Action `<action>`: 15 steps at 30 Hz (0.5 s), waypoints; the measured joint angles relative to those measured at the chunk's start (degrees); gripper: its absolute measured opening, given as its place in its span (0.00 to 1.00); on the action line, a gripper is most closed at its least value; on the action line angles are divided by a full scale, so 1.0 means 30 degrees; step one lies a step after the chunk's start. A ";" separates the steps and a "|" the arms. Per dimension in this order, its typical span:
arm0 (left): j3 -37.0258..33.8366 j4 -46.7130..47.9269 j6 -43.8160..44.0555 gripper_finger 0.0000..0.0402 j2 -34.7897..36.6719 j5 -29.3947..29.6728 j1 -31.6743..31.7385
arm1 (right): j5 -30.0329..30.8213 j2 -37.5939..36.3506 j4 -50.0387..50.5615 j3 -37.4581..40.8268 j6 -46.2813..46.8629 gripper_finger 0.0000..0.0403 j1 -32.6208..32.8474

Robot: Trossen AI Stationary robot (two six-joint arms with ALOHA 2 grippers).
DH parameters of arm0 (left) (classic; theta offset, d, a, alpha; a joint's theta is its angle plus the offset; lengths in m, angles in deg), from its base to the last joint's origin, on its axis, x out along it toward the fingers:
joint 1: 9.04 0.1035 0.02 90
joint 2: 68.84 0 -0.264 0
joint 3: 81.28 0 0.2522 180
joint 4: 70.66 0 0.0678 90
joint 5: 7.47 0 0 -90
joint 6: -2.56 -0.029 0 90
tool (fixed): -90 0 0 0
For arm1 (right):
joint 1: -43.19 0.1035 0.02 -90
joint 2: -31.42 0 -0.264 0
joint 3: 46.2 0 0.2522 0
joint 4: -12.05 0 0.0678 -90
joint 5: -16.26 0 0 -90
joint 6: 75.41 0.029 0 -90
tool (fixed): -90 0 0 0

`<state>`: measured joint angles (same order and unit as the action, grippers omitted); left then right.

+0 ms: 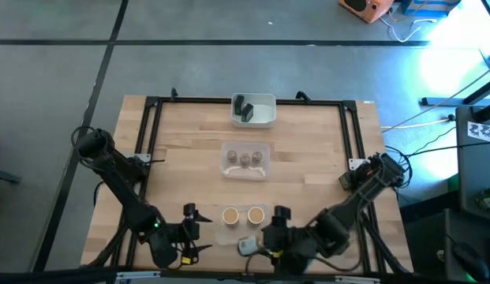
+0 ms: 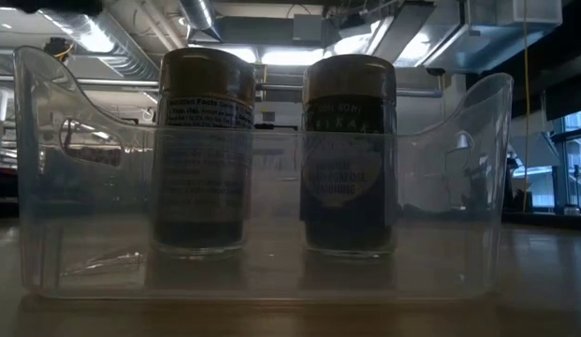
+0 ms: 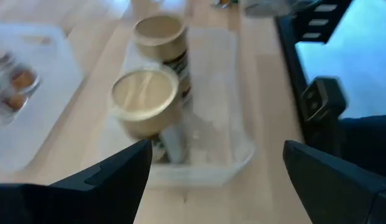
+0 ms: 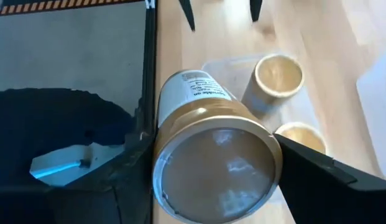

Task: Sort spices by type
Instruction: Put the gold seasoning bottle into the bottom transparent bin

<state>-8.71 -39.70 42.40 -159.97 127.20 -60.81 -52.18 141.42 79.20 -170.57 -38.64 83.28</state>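
Holding third tan-topped jar [image 4: 208,158] between right gripper's [image 1: 270,237] fingers at near edge of table [image 1: 308,170], we hovered just beside clear tray [image 1: 243,226] with two matching jars [image 1: 242,214]. Left gripper [image 1: 191,230] waited spread, empty, on tray's other side. Step judged: placing last tan jar; next needs lowering upright into free space. Mid-table, brown jars [image 1: 245,158]; far edge, dark blocks [image 1: 244,109].

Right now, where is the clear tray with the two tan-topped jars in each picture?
High view: clear tray at the near edge, between both arms.
Low view: tray fills the picture, two jars inside.
Left wrist view: tray ahead of the fingers.
Right wrist view: tray behind the held jar.
Shared landmark: the two tan-topped jars.
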 joint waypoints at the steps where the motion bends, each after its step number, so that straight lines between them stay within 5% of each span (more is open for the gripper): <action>1: 0.0000 0.0527 0.0417 0.86 0.0000 0.0116 -0.0065 | -0.0077 0.0000 -0.0140 0.0000 -0.0384 0.71 -0.0191; 15: 0.0000 0.2968 0.2728 0.86 0.0000 0.0667 -0.0094 | -0.1552 0.2277 -0.0072 -0.0007 -0.2927 0.71 -0.1762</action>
<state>-8.71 -30.79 50.59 -159.97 129.20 -61.10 -56.83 148.25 78.99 -170.59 -47.43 78.00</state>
